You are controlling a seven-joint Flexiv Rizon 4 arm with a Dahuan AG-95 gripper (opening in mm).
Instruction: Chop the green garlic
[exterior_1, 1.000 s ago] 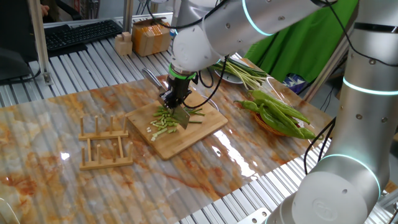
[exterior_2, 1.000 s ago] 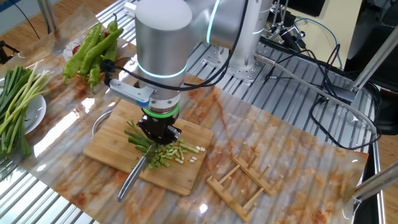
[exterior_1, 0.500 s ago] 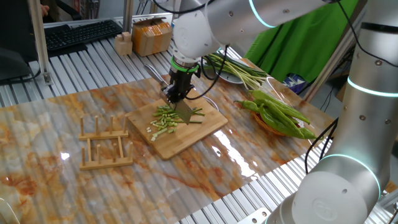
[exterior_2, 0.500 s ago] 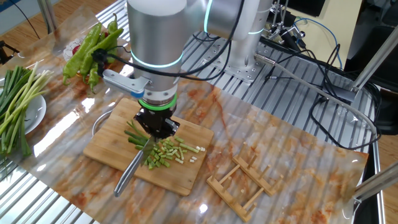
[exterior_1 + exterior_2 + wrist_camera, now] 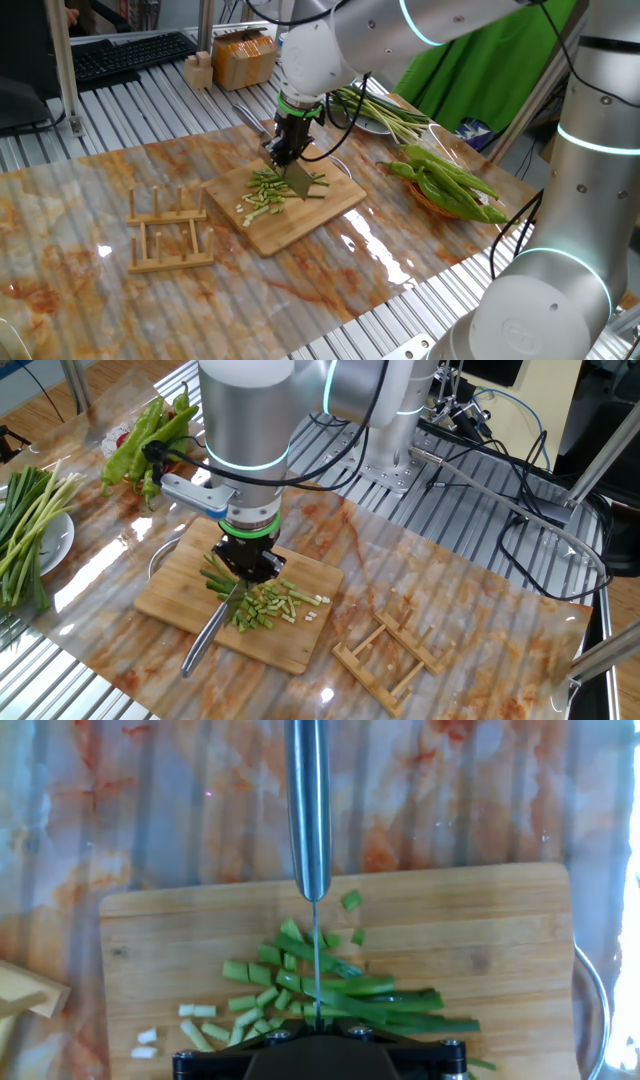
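the claw (image 5: 248,565), clamped on the knife (image 5: 309,810), sets its blade crosswise over the garlic (image 5: 385,1005), whose uncut lengths seem to lie toward the plate side.

A wooden rack (image 5: 168,232) stands on the marbled table (image 5: 80,290), left of the cutting board (image 5: 300,215). Green peppers (image 5: 450,185) lie right of the board. A plate (image 5: 55,540) holds long uncut stalks (image 5: 25,525). A keyboard (image 5: 130,52) and a cardboard box (image 5: 243,60) sit far left.
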